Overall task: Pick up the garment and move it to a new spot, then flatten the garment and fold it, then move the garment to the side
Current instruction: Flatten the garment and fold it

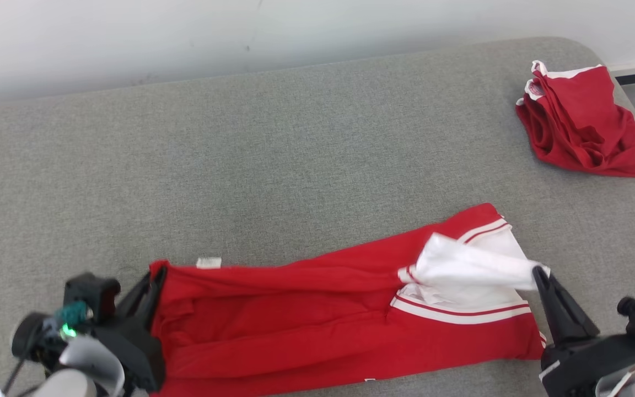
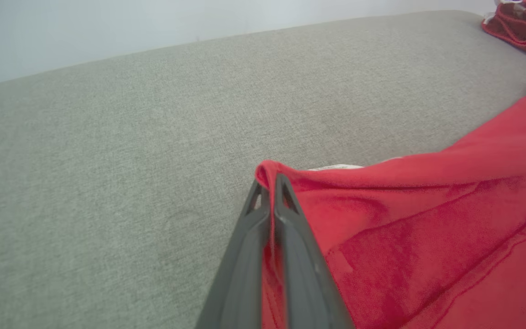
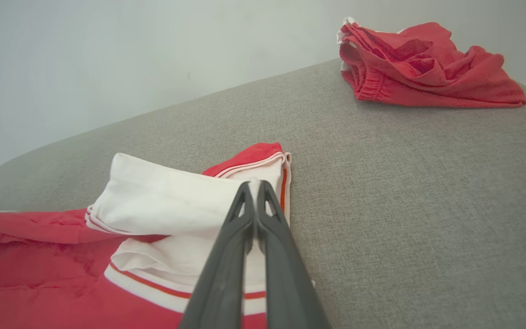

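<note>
Left gripper: clamped on shirt corner. Right gripper: clamped on white sleeve. Shirt: light, limp, probably sags; hold edges.

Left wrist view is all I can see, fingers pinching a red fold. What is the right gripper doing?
Observer: The right gripper is shut on the white sleeve of the garment, at the opposite end from the left gripper.
Operator: Is it spread flat between them?
Observer: No. In the head view it lies as a long narrow band with creases running along it.
Operator: And that other red piece?
Observer: The other red garment sits bunched at the far right corner of the grey surface, with bare surface between it and the sleeve.
</note>
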